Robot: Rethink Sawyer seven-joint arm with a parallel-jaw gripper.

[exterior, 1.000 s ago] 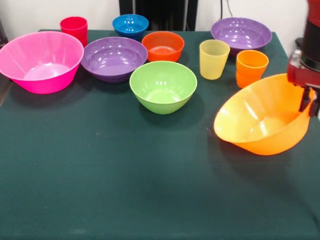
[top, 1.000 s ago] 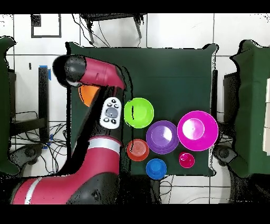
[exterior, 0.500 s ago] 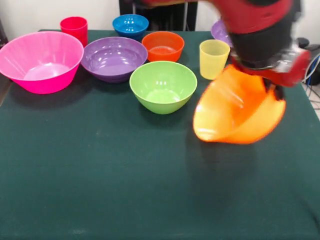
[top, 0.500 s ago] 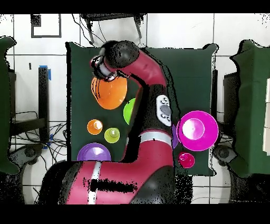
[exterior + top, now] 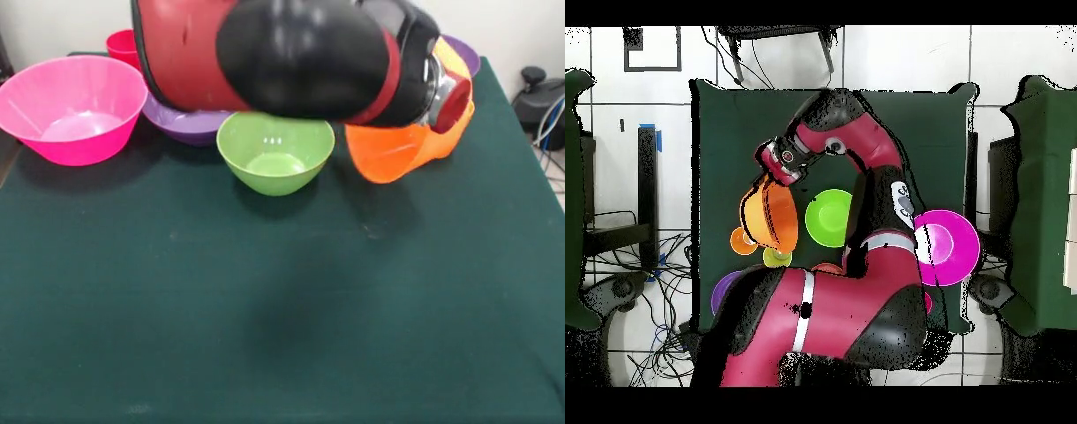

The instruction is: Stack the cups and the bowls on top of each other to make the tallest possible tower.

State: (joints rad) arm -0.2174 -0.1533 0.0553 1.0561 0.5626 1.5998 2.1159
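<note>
The big orange-yellow bowl hangs tilted above the table, just right of the lime green bowl in the front view. My gripper is shut on its rim; overhead, the orange-yellow bowl sits beside the green bowl. The pink bowl stands at the left, with the red cup behind it. A purple bowl shows partly under the arm. Overhead I also see the orange cup, the yellow cup and a second purple bowl. The arm hides the small bowls in the front view.
The arm's thick links span the back of the table and cover the far row of dishes. The green tablecloth stretches towards the front edge. A black object with cables lies off the table at the right.
The arm has swung the orange-yellow bowl from the table's right side leftward and back, next to the green bowl. The arm now covers the back row.
</note>
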